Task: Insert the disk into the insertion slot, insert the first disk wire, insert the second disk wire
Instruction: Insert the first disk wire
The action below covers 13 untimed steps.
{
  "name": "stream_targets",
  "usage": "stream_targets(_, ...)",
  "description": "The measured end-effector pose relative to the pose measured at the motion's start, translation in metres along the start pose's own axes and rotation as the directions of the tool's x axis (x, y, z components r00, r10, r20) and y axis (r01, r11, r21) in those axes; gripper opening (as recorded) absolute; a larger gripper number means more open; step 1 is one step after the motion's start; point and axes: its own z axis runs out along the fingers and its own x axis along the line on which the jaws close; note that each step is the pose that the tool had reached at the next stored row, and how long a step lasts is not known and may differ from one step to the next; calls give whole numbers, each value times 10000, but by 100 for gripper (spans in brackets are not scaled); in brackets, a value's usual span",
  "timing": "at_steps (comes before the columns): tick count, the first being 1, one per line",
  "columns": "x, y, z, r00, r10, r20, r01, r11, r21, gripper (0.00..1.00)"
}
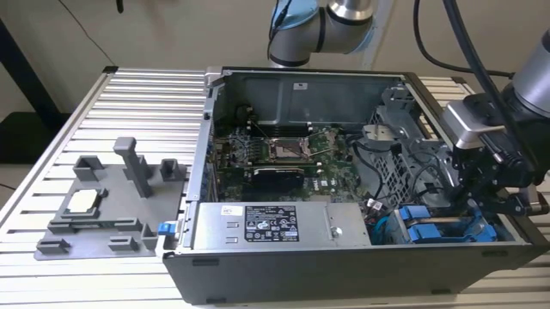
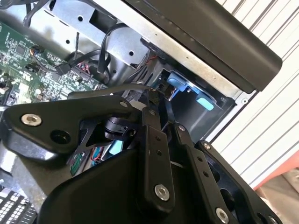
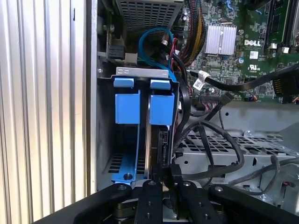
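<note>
Gripper (image 3: 167, 181) is pinching a black wire plug (image 3: 175, 171) behind the disk (image 3: 161, 108), which is already sitting in the insertion slot (image 3: 140, 71); wires seemingly not yet seated.

The table (image 1: 129, 103) is ribbed bare metal, matt silver. The jig (image 1: 103, 219) looks like matt grey plastic. The case (image 1: 344, 273) is dark grey sheet metal with a dull finish, and the cage (image 3: 243, 149) is paler, perforated sheet metal. The disk (image 3: 161, 108) has a smooth, bright blue plastic frame with a slight sheen. The board (image 2: 28, 51) is glossy green. The cables (image 3: 233, 85) have black, rubbery-looking sheaths. The gripper (image 3: 167, 179) is satin black with bright metal screws.
</note>
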Motion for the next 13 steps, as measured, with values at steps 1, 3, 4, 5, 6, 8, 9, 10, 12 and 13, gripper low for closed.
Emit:
stream_targets(1, -3, 0, 0, 10000, 5, -1, -5, 10000, 1, 19)
stream_targets(3, -9, 0, 1, 10000, 18, -1, -18, 10000, 1, 19)
stream_targets(4, -9, 0, 1, 10000, 27, -3, -27, 10000, 1, 19)
stream_targets(5, -9, 0, 1, 10000, 40, -5, -40, 10000, 2, 19)
stream_targets(6, -9, 0, 2, 10000, 52, -7, -52, 10000, 3, 19)
stream_targets(8, -10, 0, 8, 10000, 75, -13, -75, 10000, 4, 19)
stream_targets(9, -10, 0, 10, 10000, 87, -17, -87, 10000, 4, 19)
stream_targets(10, -9, 1, 12, 9999, 99, -18, -99, 10000, 5, 19)
stream_targets(12, -7, 1, 15, 9999, 126, -17, -126, 9999, 6, 19)
stream_targets(13, -5, 1, 17, 9999, 147, -16, -147, 9999, 1, 19)
